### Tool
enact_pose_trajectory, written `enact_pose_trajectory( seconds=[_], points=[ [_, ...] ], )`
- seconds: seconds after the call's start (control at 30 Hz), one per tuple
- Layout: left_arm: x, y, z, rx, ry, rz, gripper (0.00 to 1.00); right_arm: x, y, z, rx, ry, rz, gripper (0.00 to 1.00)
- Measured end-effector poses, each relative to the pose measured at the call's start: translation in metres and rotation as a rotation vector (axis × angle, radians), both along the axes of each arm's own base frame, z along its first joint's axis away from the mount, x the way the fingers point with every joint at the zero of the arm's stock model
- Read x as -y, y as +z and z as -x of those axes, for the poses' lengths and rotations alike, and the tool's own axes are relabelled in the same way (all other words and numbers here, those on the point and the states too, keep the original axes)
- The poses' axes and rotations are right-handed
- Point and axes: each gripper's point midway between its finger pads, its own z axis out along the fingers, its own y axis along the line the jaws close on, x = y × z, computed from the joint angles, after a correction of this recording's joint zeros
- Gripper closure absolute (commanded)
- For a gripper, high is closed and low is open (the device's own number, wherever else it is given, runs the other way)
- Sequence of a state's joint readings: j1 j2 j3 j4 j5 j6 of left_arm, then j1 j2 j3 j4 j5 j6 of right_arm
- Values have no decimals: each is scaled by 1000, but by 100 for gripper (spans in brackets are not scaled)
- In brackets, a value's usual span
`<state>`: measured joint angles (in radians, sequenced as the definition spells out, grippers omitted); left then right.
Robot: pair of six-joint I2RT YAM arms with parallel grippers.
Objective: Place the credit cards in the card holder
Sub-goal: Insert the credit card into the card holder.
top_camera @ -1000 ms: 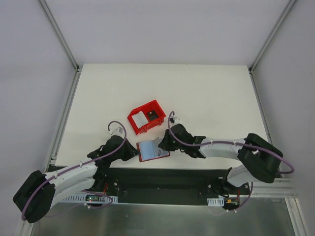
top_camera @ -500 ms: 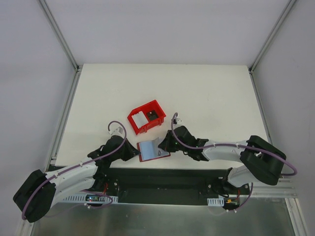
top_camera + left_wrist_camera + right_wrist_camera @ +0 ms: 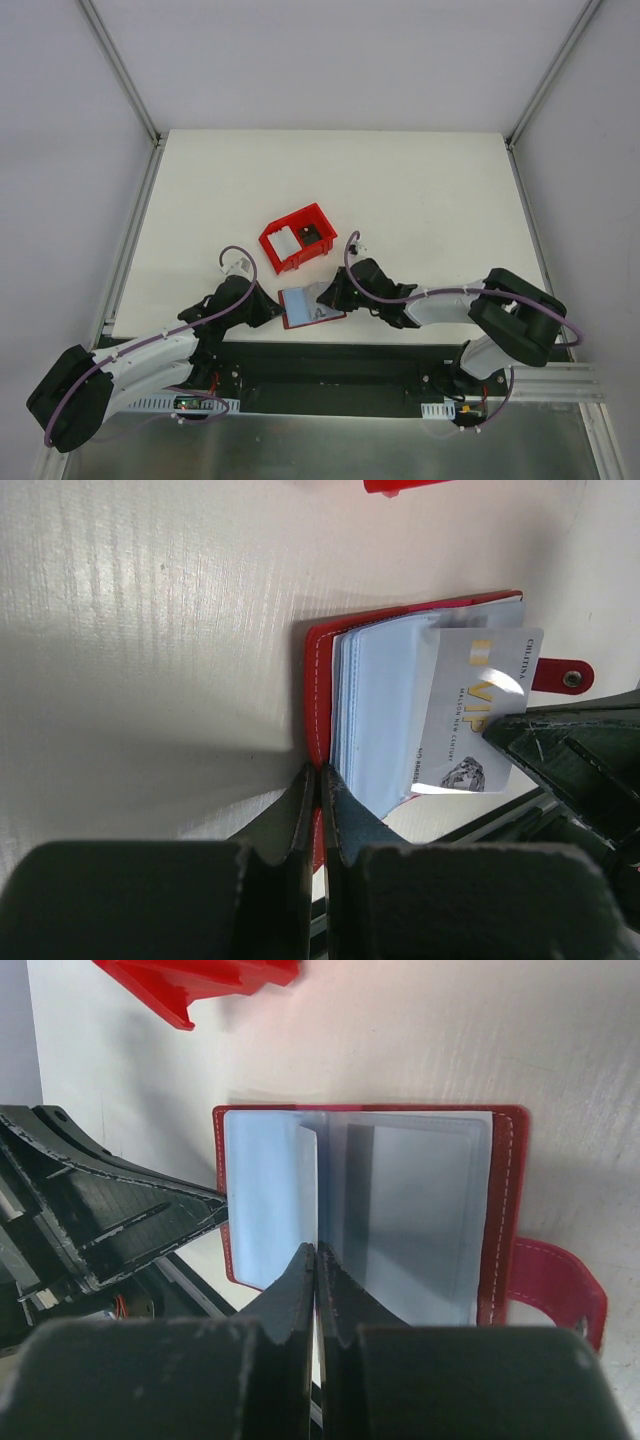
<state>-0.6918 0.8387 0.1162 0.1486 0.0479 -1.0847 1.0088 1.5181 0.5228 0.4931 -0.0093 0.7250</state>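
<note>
The dark-red card holder (image 3: 312,306) lies open at the table's near edge, its pale blue sleeves up. My left gripper (image 3: 272,308) is shut on the holder's red cover edge (image 3: 318,720). My right gripper (image 3: 329,296) is shut on a white credit card (image 3: 476,720) printed "VIP". One end of the card lies among the sleeves. In the right wrist view this card stands edge-on (image 3: 317,1195) over the holder (image 3: 502,1210), beside the snap tab (image 3: 560,1290). Another pale card (image 3: 285,241) lies in the red bin.
A bright red open-fronted bin (image 3: 290,263) stands just behind the holder, with a small black block (image 3: 311,235) inside. The table's near edge and a black rail run just in front of the holder. The white table (image 3: 420,190) stretches behind.
My right gripper has shifted slightly toward the holder and the card now lies lower over the sleeves. The left gripper has not moved.
</note>
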Motion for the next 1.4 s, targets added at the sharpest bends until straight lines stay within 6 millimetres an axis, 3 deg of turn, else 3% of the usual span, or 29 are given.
enact_pose_trajectory(
  seconds=[0.33, 0.67, 0.77, 0.87, 1.0, 1.13, 1.4],
  points=[
    [0, 0, 0, 0, 0, 0, 100, -1, -15, -1, -23, -19, -29, 100],
    [0, 0, 0, 0, 1, 1, 100, -11, -13, 3, -36, -3, -60, 95],
    [0, 0, 0, 0, 1, 1, 100, -14, -12, 5, -37, 6, -56, 87],
    [0, 0, 0, 0, 1, 1, 100, -13, -15, 5, -37, 6, -21, 68],
    [1, 0, 0, -1, 0, 5, 100, -7, -10, 5, -15, 8, 47, 54],
    [1, 0, 0, -1, 0, 5, 100, -3, 0, -3, 25, 9, 119, 52],
    [1, 0, 0, -3, -2, 4, 100, -9, -7, -3, 4, 53, 185, 52]
  ],
)
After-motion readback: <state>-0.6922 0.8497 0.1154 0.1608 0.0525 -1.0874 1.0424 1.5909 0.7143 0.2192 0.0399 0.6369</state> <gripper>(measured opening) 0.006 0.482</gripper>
